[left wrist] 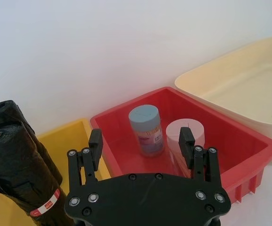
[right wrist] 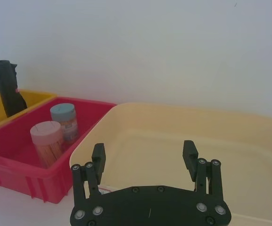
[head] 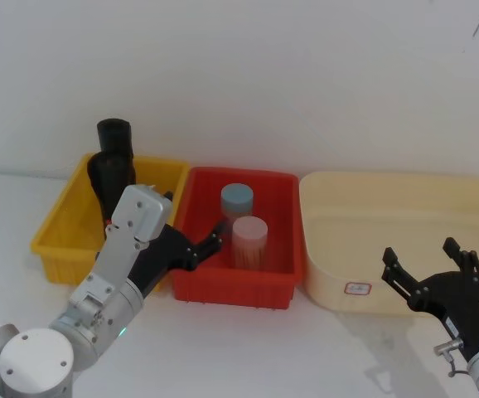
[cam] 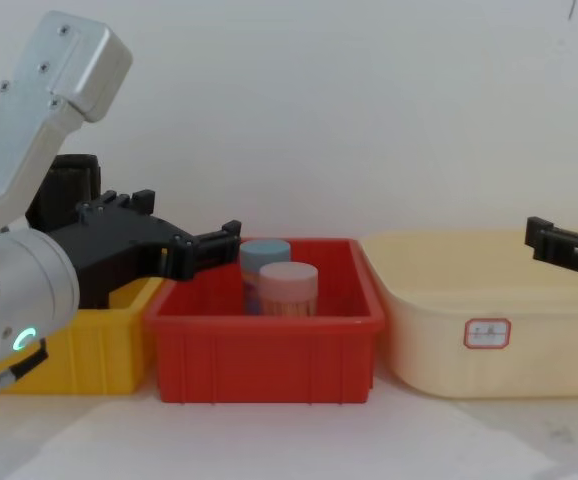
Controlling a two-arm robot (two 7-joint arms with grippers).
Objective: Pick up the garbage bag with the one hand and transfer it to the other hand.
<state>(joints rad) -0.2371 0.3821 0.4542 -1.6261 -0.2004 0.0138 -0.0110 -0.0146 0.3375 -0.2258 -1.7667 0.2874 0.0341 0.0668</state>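
Two black rolls stand in the yellow bin [head: 57,249]. The nearer one is the garbage bag [head: 111,178], with a red-and-white band near its lower end [left wrist: 48,204]. The other roll [head: 113,134] stands just behind it. My left gripper [head: 210,240], on the green-ringed arm, is open and holds nothing. It hangs to the right of the rolls, over the wall between the yellow and red bins [left wrist: 140,143], apart from the bag. My right gripper [head: 420,253] is open and hovers at the front wall of the cream tub [right wrist: 144,153].
A red bin [head: 231,290] in the middle holds a blue-lidded jar [head: 237,199] and a pink jar [head: 249,240]. A large cream tub [head: 405,191] stands at the right with a small label on its front. A white wall rises close behind the bins.
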